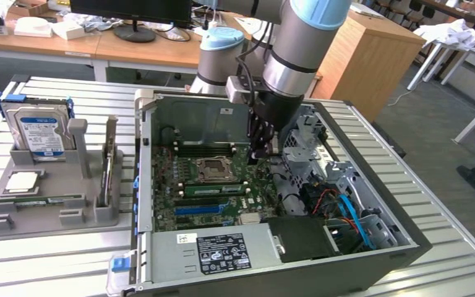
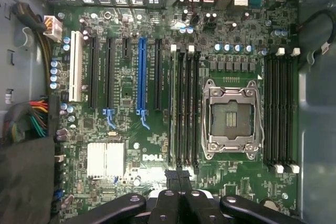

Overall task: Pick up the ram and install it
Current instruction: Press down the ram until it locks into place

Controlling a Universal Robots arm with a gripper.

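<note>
Closed tool (image 2: 178, 174) over motherboard (image 2: 127, 88)

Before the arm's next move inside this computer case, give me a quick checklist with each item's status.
1. The case is open: ok.
2. The gripper is over the motherboard: ok.
3. The gripper is shut: ok.
4. The ram is in the gripper: no.
5. The memory slots beside the CPU socket are empty: not all.
6. The cables lie clear of those slots: ok.
</note>
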